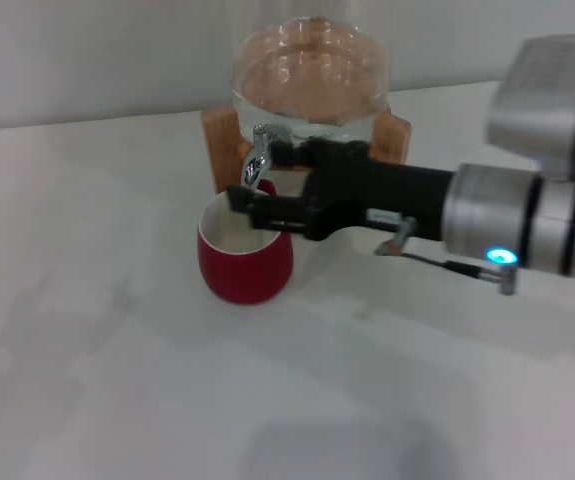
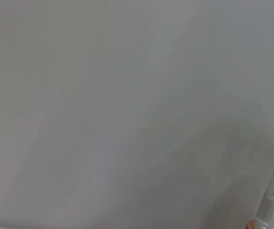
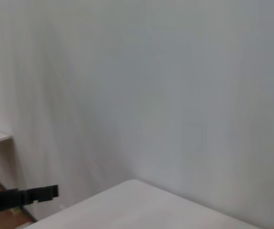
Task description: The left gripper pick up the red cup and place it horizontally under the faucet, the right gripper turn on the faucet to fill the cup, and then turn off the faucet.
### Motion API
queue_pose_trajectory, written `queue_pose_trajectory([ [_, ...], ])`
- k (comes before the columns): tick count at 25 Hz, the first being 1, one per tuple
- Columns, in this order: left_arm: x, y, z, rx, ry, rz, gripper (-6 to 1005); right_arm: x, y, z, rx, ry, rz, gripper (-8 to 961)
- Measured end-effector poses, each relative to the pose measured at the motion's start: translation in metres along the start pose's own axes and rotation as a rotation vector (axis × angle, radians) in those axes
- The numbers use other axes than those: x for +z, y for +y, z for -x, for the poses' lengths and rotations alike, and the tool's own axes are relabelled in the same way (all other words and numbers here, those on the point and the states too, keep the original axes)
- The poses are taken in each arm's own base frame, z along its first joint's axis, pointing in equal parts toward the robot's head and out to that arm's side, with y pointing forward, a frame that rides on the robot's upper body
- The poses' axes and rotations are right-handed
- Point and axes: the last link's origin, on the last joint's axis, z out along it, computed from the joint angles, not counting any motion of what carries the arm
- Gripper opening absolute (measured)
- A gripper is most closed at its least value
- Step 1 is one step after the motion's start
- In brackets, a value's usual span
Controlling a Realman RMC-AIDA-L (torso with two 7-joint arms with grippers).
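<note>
The rounded dark red ceramic cup point(image 1: 245, 262) stands upright on the white table point(image 1: 117, 380), directly under the small chrome faucet point(image 1: 260, 160) of the clear glass jar point(image 1: 310, 85); the black right gripper point(image 1: 249, 197) reaches across at the faucet's handle, its jaws open.

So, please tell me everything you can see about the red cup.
The red cup is a rounded, dark red mug, apparently ceramic, with a pale inside. It stands upright on the white table, just in front of the wooden stand, below the faucet. The right gripper reaches over its rim, hiding the far right edge. Whether they touch is unclear. Part of its handle shows behind the rim.
</note>
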Motion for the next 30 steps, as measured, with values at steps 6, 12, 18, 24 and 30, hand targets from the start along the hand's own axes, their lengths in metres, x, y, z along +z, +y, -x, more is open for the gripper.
queue_pose_trajectory([
  [6, -0.002, 0.004, -0.005, 0.033, 0.002, 0.029, 865, -0.043, -0.015, -0.005, 0.025, -0.010, -0.077, 780],
  [12, -0.013, 0.019, -0.013, 0.212, -0.079, 0.080, 863, -0.073, -0.032, -0.017, 0.071, -0.008, -0.166, 780],
  [18, -0.029, 0.035, -0.016, 0.216, -0.054, 0.094, 864, -0.075, -0.036, -0.024, 0.091, 0.004, -0.179, 780],
  [24, -0.041, 0.034, -0.009, 0.112, 0.020, 0.091, 865, -0.076, -0.041, -0.024, 0.092, 0.002, -0.189, 781],
  [30, -0.044, 0.027, 0.001, 0.013, 0.064, 0.074, 863, -0.073, -0.044, -0.023, 0.092, 0.005, -0.185, 781],
])
